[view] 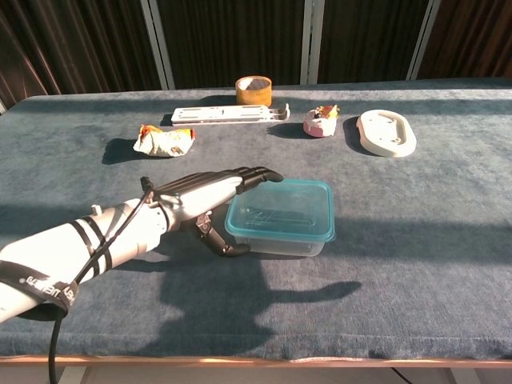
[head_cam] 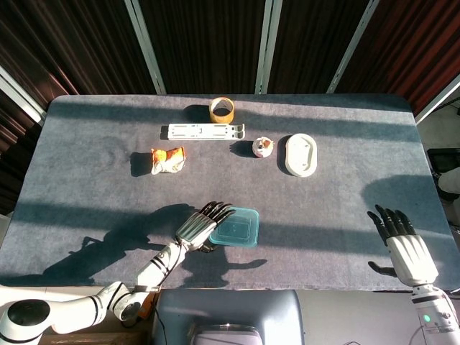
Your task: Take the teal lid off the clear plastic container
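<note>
Teal lid (view: pixel 280 210) is seated on the clear plastic container (view: pixel 282 240); left hand (view: pixel 210 196) is spread at its edge, nothing gripped. Lifting grip required next.

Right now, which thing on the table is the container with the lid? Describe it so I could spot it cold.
Start at the gray table and go to its near edge, just left of centre, where the left robot hand reaches in. The container sits at that hand's fingertips, a clear rectangular box. Its teal lid is the only teal thing there; the other items lie farther back.
</note>
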### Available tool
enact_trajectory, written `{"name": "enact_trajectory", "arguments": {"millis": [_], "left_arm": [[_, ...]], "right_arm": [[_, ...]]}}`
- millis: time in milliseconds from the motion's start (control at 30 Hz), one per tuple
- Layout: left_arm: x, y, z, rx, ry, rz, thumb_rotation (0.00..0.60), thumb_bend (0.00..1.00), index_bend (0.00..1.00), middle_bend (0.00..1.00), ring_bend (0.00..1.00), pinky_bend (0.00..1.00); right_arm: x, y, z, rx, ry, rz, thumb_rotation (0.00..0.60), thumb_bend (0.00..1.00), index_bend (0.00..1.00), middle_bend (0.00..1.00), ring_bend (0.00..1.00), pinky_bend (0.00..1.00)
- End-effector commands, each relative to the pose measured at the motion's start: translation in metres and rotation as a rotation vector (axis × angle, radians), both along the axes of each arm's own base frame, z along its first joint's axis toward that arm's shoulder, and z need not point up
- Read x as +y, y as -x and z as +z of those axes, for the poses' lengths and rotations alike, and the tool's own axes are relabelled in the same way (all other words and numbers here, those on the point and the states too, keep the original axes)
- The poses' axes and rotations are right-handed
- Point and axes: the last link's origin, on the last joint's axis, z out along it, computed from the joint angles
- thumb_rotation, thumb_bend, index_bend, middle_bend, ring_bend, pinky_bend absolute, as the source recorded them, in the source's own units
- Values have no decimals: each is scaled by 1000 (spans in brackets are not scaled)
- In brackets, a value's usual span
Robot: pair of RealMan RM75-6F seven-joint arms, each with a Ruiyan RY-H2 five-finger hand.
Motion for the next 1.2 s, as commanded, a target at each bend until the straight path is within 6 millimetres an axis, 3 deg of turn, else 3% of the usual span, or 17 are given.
{"name": "enact_trajectory", "arguments": {"millis": [33, 167, 267, 467, 600, 733, 867, 1200], "left_arm": [[-4, -2, -1, -5, 5, -6, 600, 277, 0, 137, 125, 193], [-16, -7, -4, -26, 6, -34, 600, 279, 0, 206, 192, 241], [-22, -10, -6, -44, 7, -49, 600, 277, 0, 216, 202, 255], [-29, -14, -11, -67, 27, -56, 600, 276, 0, 215, 202, 256], [-29, -15, -12, -74, 31, -52, 600, 275, 0, 213, 197, 252], [-28, -15, -13, -91, 32, -40, 600, 276, 0, 211, 190, 245], [-29, -15, -15, -89, 37, -46, 600, 275, 0, 211, 190, 241], [-29, -14, -17, -76, 32, -45, 600, 276, 0, 210, 190, 233]], "right_arm": [[-7, -6, -9, 10, -27, 45, 600, 177, 0, 0, 0, 0], [-24, -21, -32, 24, -103, 147, 600, 227, 11, 0, 0, 0], [-38, -28, -52, 17, -173, 208, 600, 290, 109, 0, 0, 0], [-60, -42, -89, -85, -281, 294, 600, 314, 271, 0, 0, 0], [-63, -45, -97, -108, -298, 320, 600, 325, 321, 0, 0, 0], [-63, -64, -132, -187, -384, 430, 600, 376, 425, 0, 0, 0], [-64, -68, -148, -238, -399, 484, 600, 447, 496, 16, 0, 0], [-67, -80, -175, -335, -442, 529, 600, 469, 546, 36, 0, 0]]}}
